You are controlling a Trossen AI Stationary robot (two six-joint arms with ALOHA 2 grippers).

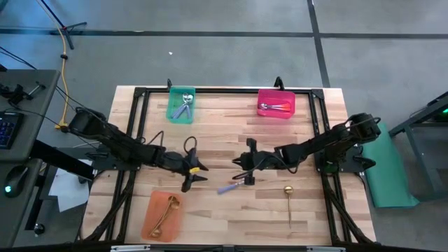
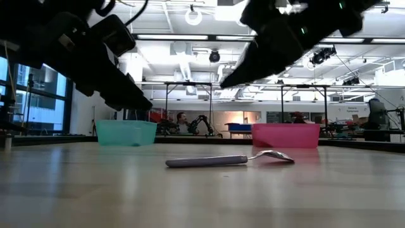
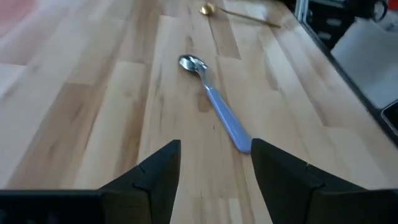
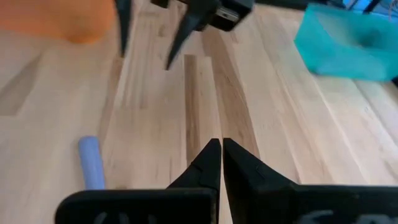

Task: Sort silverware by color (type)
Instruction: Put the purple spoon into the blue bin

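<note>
Left gripper (image 1: 198, 173) partly open, empty, facing the blue-handled spoon (image 1: 230, 187) lying mid-table between both arms (prob. lining up a grab). Right gripper (image 1: 246, 168) pressed together, empty, just beside it. Gold spoon (image 1: 288, 201) w/ no bin yet, nearer the right arm. No readable labels anywhere.

Bright ceiling strip lights (image 2: 190, 38) flood the room behind me, so my arms go silhouette-black at table (image 2: 202, 190) level. My wrist views blur softly; shadows on the wood stay faint.
</note>
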